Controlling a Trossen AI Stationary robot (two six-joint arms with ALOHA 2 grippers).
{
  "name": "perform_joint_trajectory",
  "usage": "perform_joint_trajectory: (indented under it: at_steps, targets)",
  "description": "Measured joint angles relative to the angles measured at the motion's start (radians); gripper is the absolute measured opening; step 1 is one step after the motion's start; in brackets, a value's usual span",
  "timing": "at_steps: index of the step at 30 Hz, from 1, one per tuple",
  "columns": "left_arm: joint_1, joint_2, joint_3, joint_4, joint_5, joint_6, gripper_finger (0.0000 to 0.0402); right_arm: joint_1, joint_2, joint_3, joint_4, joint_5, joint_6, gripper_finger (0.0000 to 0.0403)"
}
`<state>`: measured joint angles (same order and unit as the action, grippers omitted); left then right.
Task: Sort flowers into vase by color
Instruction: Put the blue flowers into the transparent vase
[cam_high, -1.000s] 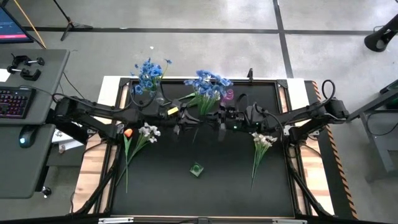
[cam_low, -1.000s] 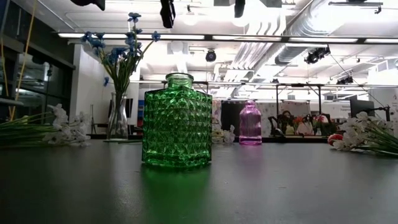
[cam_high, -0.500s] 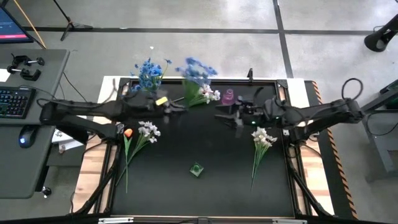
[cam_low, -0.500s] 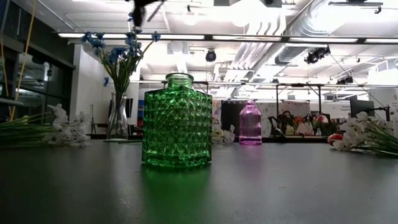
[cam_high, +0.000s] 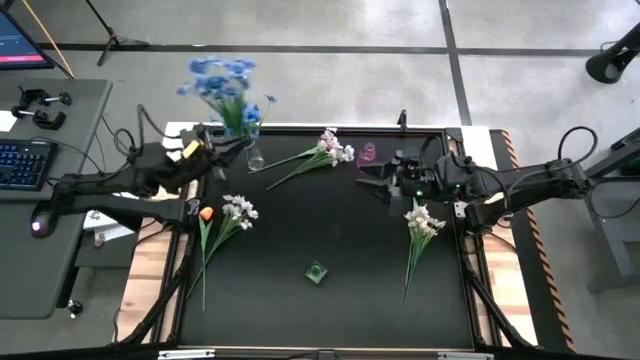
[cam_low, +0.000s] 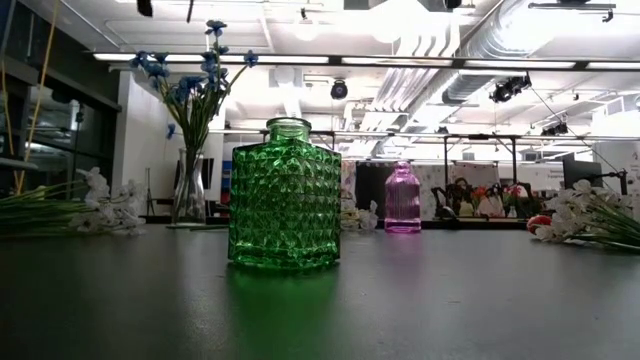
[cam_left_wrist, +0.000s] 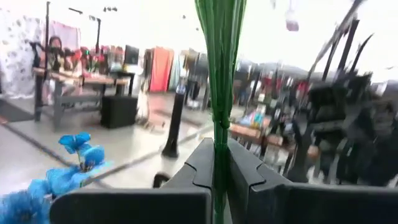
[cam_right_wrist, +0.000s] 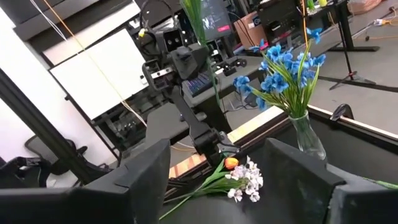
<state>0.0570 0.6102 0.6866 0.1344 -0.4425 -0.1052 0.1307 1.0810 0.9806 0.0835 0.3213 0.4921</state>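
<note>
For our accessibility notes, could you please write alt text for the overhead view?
The left end effector holds blue flowers above the clear vase of blue blooms at the black table's far left; the right end effector, open, hangs near the pink vase.

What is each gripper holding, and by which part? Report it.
The left gripper is shut on the green stems of a blue flower bunch, raised over the clear vase. The right gripper is open and holds nothing.
</note>
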Motion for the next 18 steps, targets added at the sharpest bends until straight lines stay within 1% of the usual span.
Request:
perform_joint_trajectory:
  at_steps: [2,4,6,8,10,11,13,14,15,16,18]
  targets:
    - [0.0,-0.034,-0.072,0.077,0.014,-0.038,0.0,0.0,0.006,0.0,-0.004,0.0,0.001,0.0243]
    - [-0.008,-0.055,-0.131,0.119,0.025,-0.098,0.0,0.0,0.019,0.0,-0.006,0.001,-0.003,0.0241]
    - [-0.03,-0.059,-0.176,0.127,0.031,-0.142,0.0,-0.001,0.04,0.0,-0.021,0.002,-0.003,0.0233]
    - [-0.06,-0.055,-0.206,0.127,0.017,-0.155,0.0,-0.008,0.074,0.0,-0.03,0.016,-0.001,0.0214]
    - [-0.092,-0.04,-0.23,0.109,-0.018,-0.155,0.0,-0.009,0.116,0.0,-0.036,0.02,0.006,0.018]
    - [-0.108,-0.031,-0.234,0.091,-0.039,-0.155,0.0,-0.009,0.139,0.0,-0.03,0.024,0.011,0.0155]
    - [-0.133,0.0,-0.238,0.044,-0.085,-0.146,0.0,-0.009,0.184,0.0,-0.015,0.037,0.034,0.0094]
    - [-0.141,0.022,-0.245,0.042,-0.101,-0.131,0.0,-0.012,0.207,0.0,-0.007,0.037,0.05,0.0057]
    - [-0.146,0.043,-0.253,0.044,-0.112,-0.111,0.0,-0.014,0.228,0.0,0.003,0.038,0.06,0.003]
    - [-0.147,0.064,-0.26,0.046,-0.116,-0.09,0.0,-0.015,0.246,0.0,0.017,0.038,0.065,0.0016]
    - [-0.142,0.102,-0.275,0.064,-0.135,-0.044,0.0,-0.02,0.279,0.0,0.055,0.037,0.068,0.0019]
